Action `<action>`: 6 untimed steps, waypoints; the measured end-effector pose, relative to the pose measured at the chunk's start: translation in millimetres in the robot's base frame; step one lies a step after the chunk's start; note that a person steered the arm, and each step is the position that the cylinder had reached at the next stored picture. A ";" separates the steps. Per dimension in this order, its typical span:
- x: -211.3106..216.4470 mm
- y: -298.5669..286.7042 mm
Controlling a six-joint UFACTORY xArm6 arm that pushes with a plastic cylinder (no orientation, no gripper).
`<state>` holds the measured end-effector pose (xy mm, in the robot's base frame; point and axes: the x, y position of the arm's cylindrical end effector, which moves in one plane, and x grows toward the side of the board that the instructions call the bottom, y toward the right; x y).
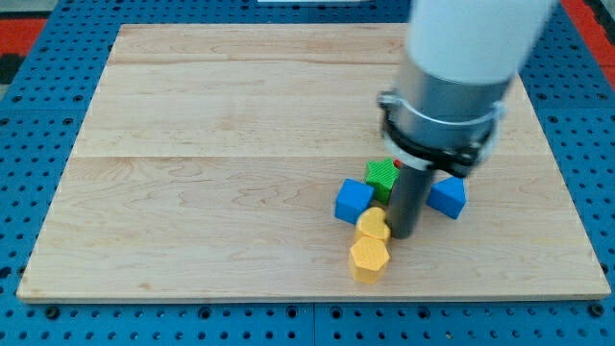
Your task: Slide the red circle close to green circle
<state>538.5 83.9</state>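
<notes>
Wooden board (221, 144), pale and wide, lies on a blue perforated base (38, 58), and all the blocks are gathered in its lower right part. I have no jaws to report on this rig, only a dark rod, and my tip (402, 236) rests on the board just to the right of the upper yellow block (373, 226), very near it or touching, I cannot tell which. Below that one sits a second yellow block (369, 258), hexagon-like, touching the first. A blue block (353, 200) stands at the left of the group, another blue block (448, 197) at the right of the rod, and a green block (381, 175) just above and left of the rod; its shape is a star, so it is not a green circle. The red circle is almost hidden: I see only a small red spot (397, 165) at the edge of the arm's collar, close beside the green block. I judge that the red piece is already near the green one, so the step needs small moves only. To do it well, I would bring the tip around to the far side of the red piece, away from the green, and push slowly and straight, because the crowded blue and yellow blocks can be knocked easily and the arm itself covers my sight.
</notes>
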 end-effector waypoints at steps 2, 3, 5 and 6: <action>-40.1 71.4; -77.1 78.3; -112.4 83.7; -94.7 99.7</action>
